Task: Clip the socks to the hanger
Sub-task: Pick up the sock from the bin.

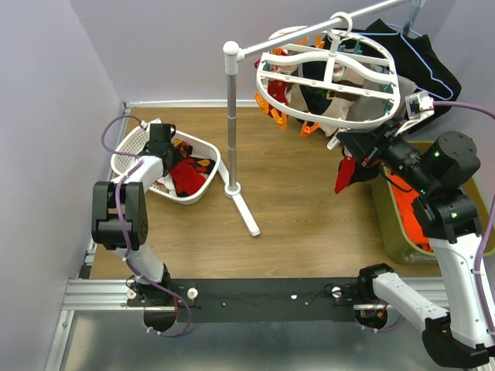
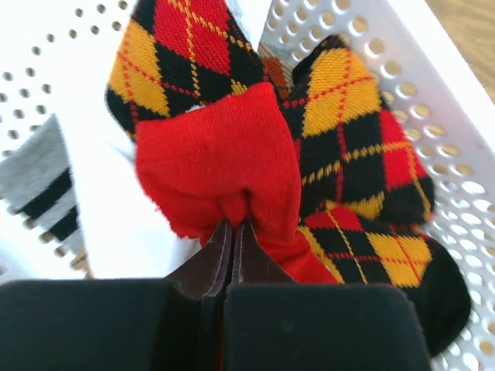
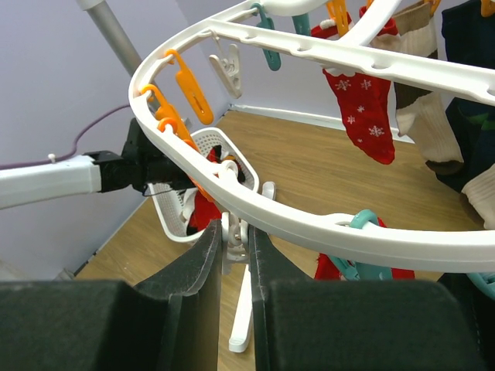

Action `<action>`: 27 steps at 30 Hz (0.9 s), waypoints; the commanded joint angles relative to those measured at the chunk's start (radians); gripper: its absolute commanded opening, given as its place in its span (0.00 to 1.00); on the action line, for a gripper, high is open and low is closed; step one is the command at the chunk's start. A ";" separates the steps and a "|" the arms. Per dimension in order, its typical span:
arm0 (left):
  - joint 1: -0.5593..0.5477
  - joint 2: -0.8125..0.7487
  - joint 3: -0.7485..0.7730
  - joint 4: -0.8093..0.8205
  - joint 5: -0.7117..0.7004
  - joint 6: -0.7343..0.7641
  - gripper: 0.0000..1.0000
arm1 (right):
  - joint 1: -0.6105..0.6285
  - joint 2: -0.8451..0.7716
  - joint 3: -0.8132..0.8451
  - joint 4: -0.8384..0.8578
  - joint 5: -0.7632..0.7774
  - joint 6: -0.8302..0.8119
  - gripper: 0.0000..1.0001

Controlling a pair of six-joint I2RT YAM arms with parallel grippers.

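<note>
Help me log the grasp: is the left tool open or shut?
Shut: the left tool pinches a fold of the red sock, jaws together, in the white basket.

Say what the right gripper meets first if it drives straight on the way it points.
The right gripper would likely meet the hanger first: its white rim crosses just ahead of it, though depth is unclear.

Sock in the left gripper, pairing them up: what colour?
The sock is plain red; left wrist view.
</note>
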 commanded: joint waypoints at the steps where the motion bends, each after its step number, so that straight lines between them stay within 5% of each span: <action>1: 0.006 -0.135 0.008 -0.061 -0.062 0.054 0.01 | 0.002 -0.007 0.001 -0.044 0.014 -0.012 0.14; 7: -0.032 -0.223 -0.049 -0.110 0.031 0.068 0.04 | 0.002 -0.004 -0.002 -0.038 0.013 -0.015 0.14; 17: -0.057 -0.172 -0.199 -0.070 0.166 0.029 0.41 | 0.002 0.008 -0.012 -0.012 0.000 -0.011 0.14; 21: -0.057 -0.280 -0.179 -0.110 0.108 0.012 0.57 | 0.000 0.014 -0.002 -0.013 0.000 -0.012 0.14; 27: -0.034 -0.304 -0.092 -0.132 -0.007 0.012 0.56 | 0.002 0.017 0.004 -0.018 0.000 -0.021 0.14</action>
